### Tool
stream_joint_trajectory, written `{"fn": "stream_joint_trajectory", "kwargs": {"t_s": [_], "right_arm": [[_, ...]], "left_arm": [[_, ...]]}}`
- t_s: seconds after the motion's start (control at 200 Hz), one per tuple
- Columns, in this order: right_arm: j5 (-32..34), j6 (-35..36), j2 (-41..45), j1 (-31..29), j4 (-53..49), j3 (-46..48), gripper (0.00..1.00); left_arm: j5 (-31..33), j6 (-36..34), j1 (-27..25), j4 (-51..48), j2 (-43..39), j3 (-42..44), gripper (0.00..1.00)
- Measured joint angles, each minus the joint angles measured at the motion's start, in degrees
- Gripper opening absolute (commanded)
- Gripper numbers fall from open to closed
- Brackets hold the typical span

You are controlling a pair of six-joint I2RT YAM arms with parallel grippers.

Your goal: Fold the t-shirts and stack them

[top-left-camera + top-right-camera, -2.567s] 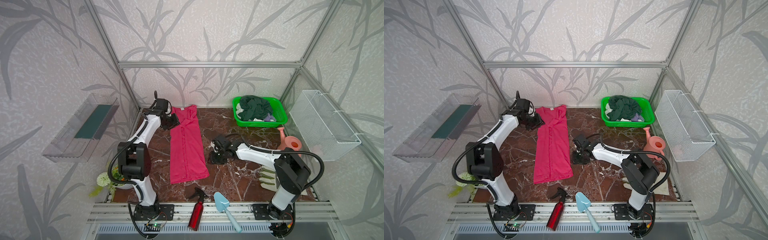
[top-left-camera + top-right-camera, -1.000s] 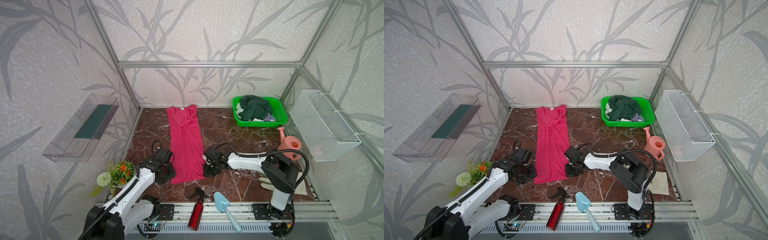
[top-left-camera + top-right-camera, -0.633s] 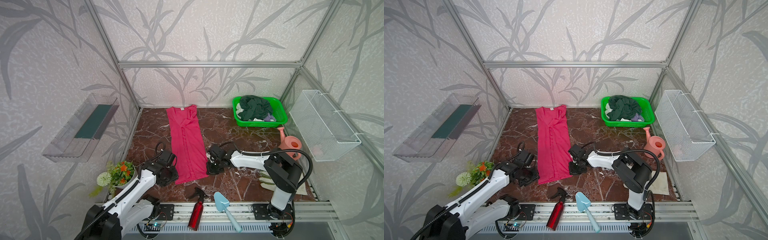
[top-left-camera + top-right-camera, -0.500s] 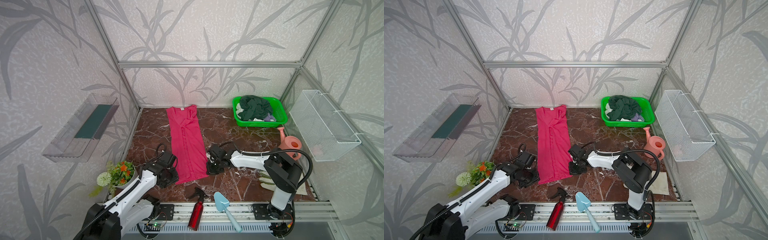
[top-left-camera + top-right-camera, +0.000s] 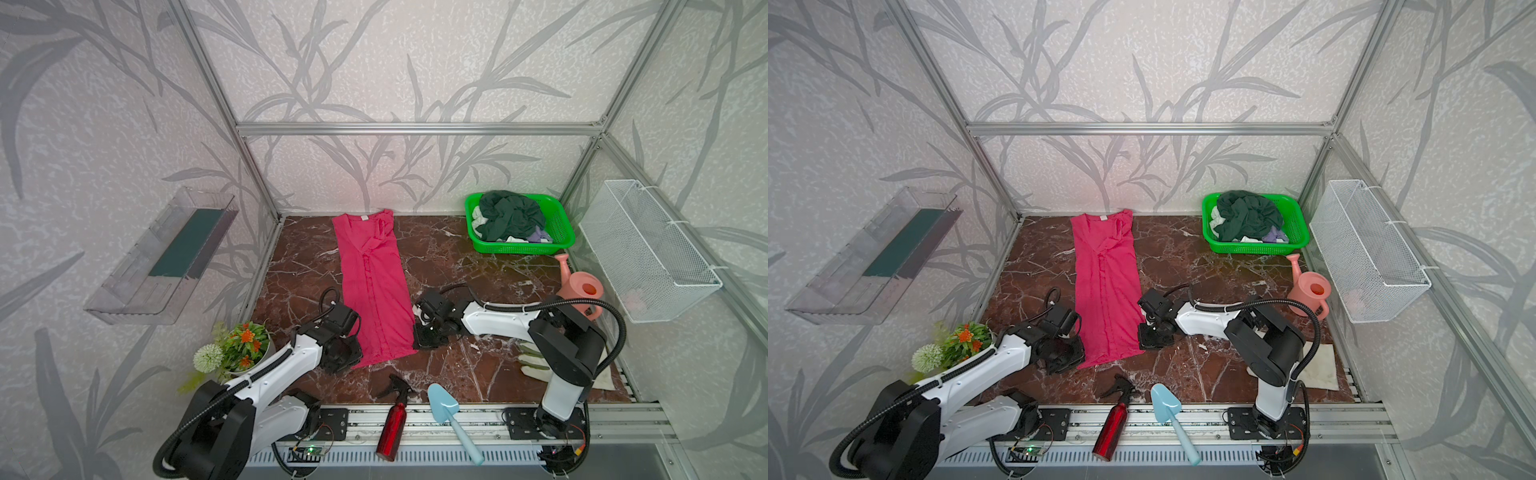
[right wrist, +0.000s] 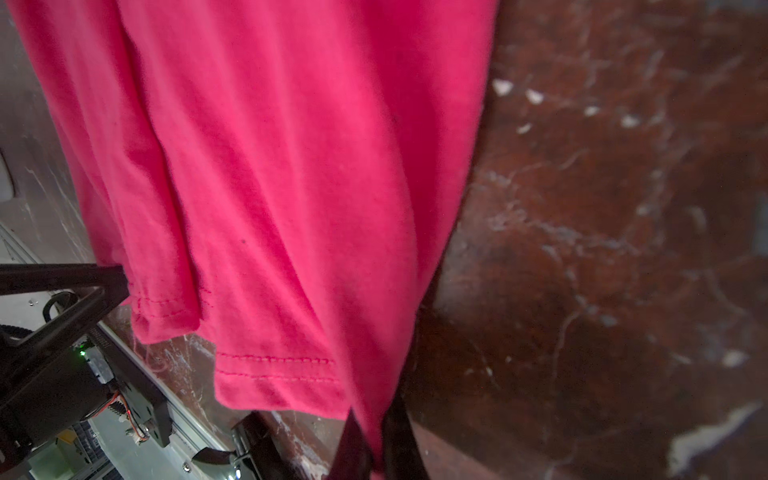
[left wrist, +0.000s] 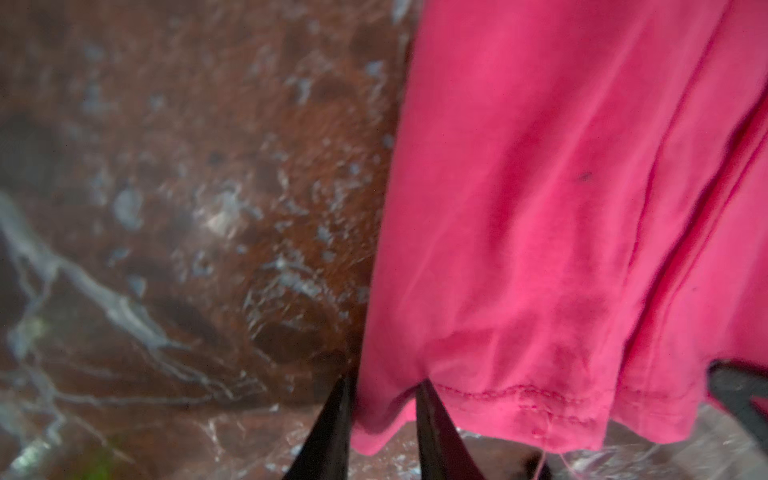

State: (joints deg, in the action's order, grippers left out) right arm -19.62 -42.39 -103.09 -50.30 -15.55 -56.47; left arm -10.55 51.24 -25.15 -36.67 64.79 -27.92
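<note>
Left fingers (image 7: 330,440): closing on pink shirt (image 7: 540,208) hem corner.
Right fingers (image 6: 401,444): clenched on opposite corner.
Purpose: shirt probably to be folded in half.

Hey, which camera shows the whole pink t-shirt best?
Both top views: the pink t-shirt shows whole, laid out full length. The left wrist view shows only a hem corner between the left gripper's fingers; the right wrist view, the other corner in the right gripper.
</note>
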Motion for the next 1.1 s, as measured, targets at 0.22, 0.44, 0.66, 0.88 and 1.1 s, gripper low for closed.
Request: {"fn": "stream_joint_trajectory", "kwargs": {"t_s": [0.22, 0.44, 0.66, 0.88, 1.1], "right_arm": [[0.11, -1.27, 3.28, 0.00, 1.07, 3.98, 0.00], [1.86, -3.91, 7.72, -2.45, -2.36, 5.97, 0.00], [4.26, -6.54, 10.43, -4.68, -4.28, 5.27, 0.00], [9.51, -5.66, 13.53, -2.51, -8.41, -2.01, 0.00], [10.19, -1.90, 12.70, 1.40, -9.27, -9.49, 0.00]], "left_arm": [[0.63, 1.22, -1.92, -3.80, -5.07, -0.11, 0.00], [0.81, 6.23, -7.39, -13.35, -15.50, -3.04, 0.00], [4.13, 6.54, -7.80, -19.10, -15.93, -9.92, 0.00], [10.67, 5.46, -7.80, -18.40, -12.59, -12.79, 0.00], [16.28, 3.08, -5.70, -15.47, -9.92, -16.04, 0.00]]}}
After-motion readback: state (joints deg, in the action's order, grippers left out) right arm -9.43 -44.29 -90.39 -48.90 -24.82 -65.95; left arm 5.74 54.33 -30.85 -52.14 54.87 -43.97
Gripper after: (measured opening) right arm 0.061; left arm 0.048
